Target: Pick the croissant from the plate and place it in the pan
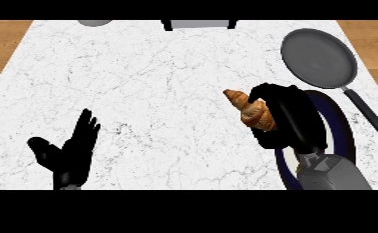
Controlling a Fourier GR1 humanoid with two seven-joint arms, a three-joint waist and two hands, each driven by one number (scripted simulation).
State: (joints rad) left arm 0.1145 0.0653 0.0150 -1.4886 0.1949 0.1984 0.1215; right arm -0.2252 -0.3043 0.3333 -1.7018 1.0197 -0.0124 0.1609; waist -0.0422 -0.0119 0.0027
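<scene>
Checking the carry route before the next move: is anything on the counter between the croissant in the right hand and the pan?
Nothing visible is. The right hand has its fingers curled round the croissant, beside the plate. The pan lies further back and to the right, with only bare counter between. The pan looks empty.

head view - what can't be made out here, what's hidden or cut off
- Plate: mostly hidden under the right hand and forearm; only its dark rim and a sliver of its white inside show.
- Croissant: its far side is covered by the right hand's fingers, so the contact cannot be seen.
- Pan: the handle's end runs off the right edge.
- Grey round object and dark-framed object: cut off at the counter's far edge, too little to identify.
- Left hand: wrist cut off below.
</scene>
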